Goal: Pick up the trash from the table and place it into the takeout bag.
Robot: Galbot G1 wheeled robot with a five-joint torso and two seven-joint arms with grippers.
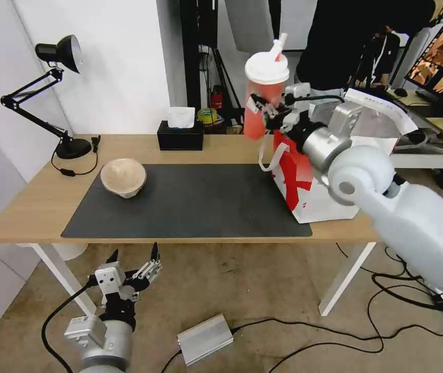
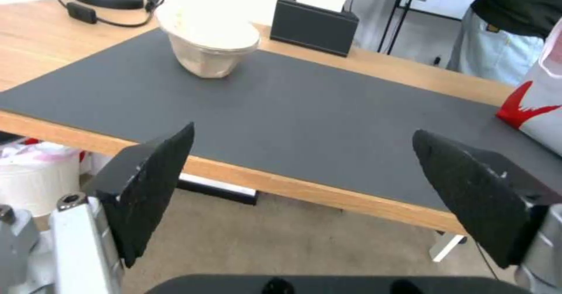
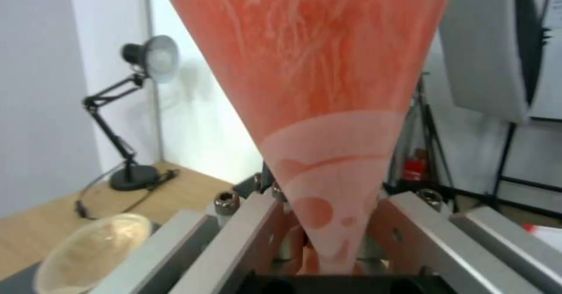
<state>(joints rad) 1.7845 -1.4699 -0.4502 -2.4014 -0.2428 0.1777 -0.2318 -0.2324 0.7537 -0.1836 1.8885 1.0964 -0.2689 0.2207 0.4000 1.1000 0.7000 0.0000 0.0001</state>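
One red paper cup (image 1: 264,96) was clamped in the right gripper (image 1: 265,111) above the takeout bag (image 1: 325,181). One beige pulp bowl (image 1: 123,177) sat on the mat (image 1: 190,204); the left gripper (image 1: 134,261) hung spread, empty, in front of the table (image 1: 25,207)

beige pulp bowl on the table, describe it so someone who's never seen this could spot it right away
Start at the long light-wood table and its large dark grey mat. At the mat's far left corner, near the black desk lamp, lies the small beige pulp bowl. It is the only round, pale thing on the mat, unlike the black tissue box behind it or the big white-and-red takeout bag at the right end.
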